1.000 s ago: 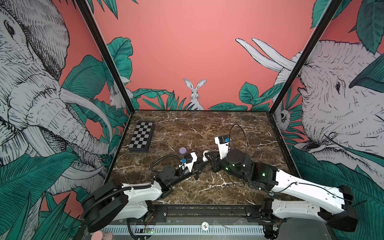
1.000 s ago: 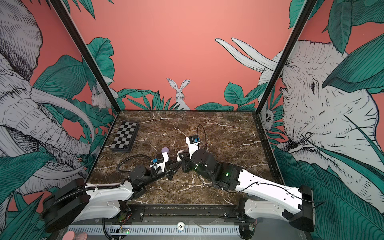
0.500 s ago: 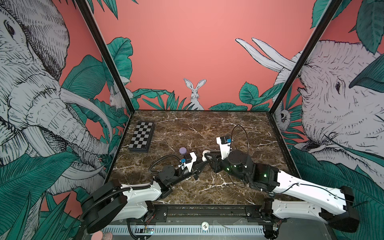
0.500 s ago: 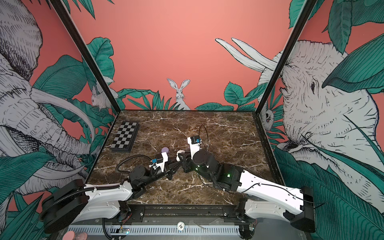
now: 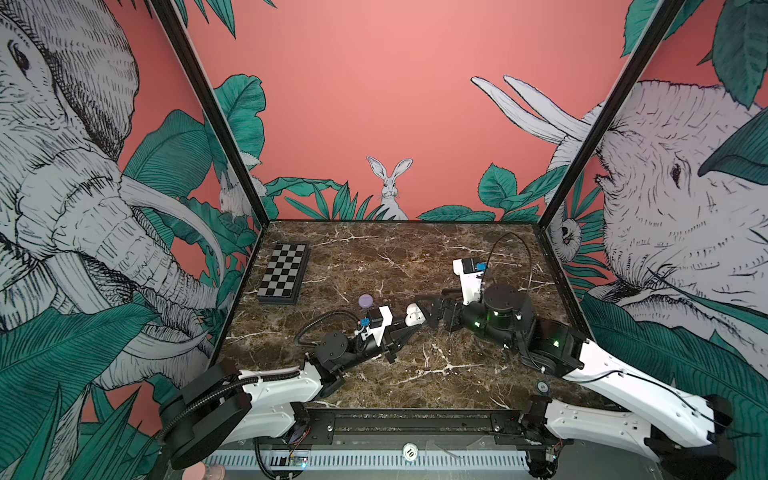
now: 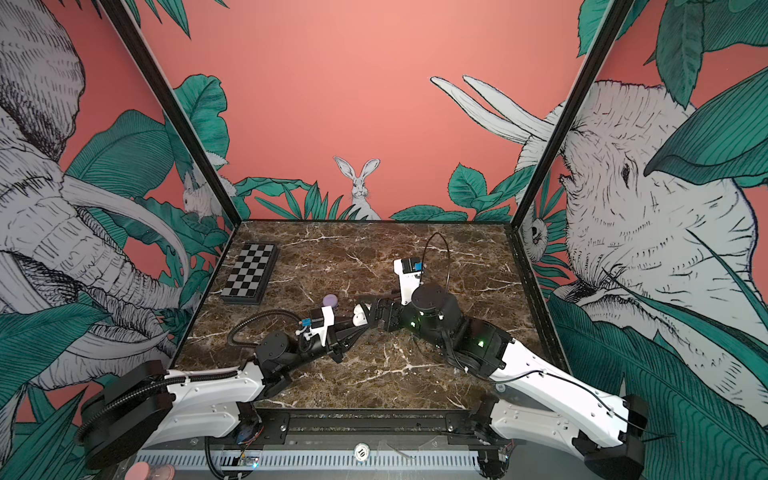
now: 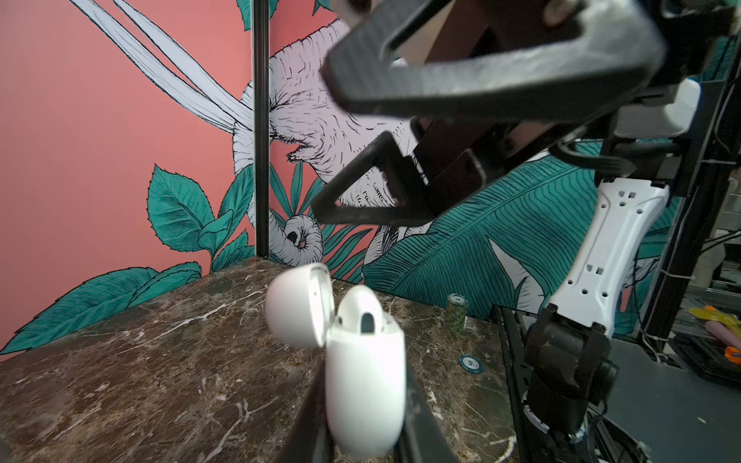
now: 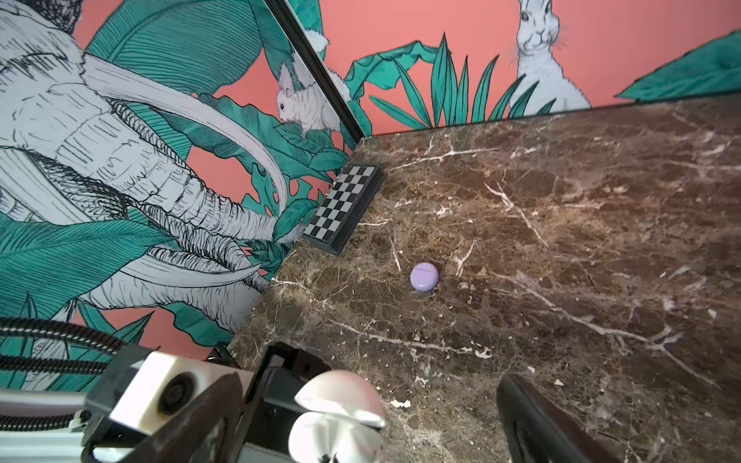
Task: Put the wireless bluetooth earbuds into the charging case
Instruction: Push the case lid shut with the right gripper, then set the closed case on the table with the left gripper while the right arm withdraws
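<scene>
The left pincer (image 5: pixel 411 326) is pressed onto the white charging case (image 7: pixel 365 381), pinching its lower body and holding it upright over the worktop (image 7: pixel 160 381); I judge this is to keep the small, smooth, rounded shell from sliding or tipping while the other arm works at its mouth; the hinged lid (image 7: pixel 298 308) stands swung back to one side, leaving the opening exposed; the right pincer (image 7: pixel 324 144) hangs just above that opening, jaws spread wide with nothing between them; one white earbud (image 7: pixel 361 316) sits in the case, its glossy rounded head with a dark oval patch poking above the rim and its stem hidden inside; whether it is pushed fully home I cannot tell; a second white earbud shows in the neighbouring well, beside the first; a closed lilac case (image 8: pixel 424 276) lies on the worktop well apart, toward the chessboard (image 8: pixel 345 208); no lilac earbuds show anywhere, so they may be shut inside it
</scene>
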Controlling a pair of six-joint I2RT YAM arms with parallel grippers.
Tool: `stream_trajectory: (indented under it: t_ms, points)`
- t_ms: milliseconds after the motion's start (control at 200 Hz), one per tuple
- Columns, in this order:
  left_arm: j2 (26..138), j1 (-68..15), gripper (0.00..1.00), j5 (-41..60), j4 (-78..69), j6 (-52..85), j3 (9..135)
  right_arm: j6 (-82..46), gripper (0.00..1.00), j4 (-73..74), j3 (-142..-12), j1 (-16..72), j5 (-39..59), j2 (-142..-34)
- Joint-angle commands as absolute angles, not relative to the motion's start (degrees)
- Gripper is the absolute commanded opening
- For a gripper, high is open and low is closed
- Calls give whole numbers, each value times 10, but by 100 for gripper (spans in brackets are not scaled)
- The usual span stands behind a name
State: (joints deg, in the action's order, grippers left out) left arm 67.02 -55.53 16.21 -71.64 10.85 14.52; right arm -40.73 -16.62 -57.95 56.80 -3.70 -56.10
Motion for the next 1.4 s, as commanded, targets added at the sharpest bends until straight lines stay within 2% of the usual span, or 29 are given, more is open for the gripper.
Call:
stream_trajectory:
  t_ms: [0, 290, 590, 985, 1130, 1245, 1390]
  points:
    - [661, -558, 0, 196, -753, 139, 158, -439, 98, -115, -565, 553, 77, -566]
    - [665, -558, 0, 193, -758, 157, 162, -460, 90, -34, -553, 551, 211, -583]
    - [678, -557, 0, 159, -768, 172, 154, -467, 87, -18, -551, 551, 261, -560]
    - [721, -532, 0, 150, -774, 234, 157, -440, 86, -34, -548, 551, 261, -502]
    - [722, -529, 0, 120, -695, 257, 176, -399, 87, -129, -571, 551, 151, -476]
    - [708, -521, 0, 83, -531, 305, 216, -370, 90, -247, -609, 547, 15, -473]
    - [722, -510, 0, 39, -413, 371, 252, -373, 90, -300, -612, 537, -53, -487]
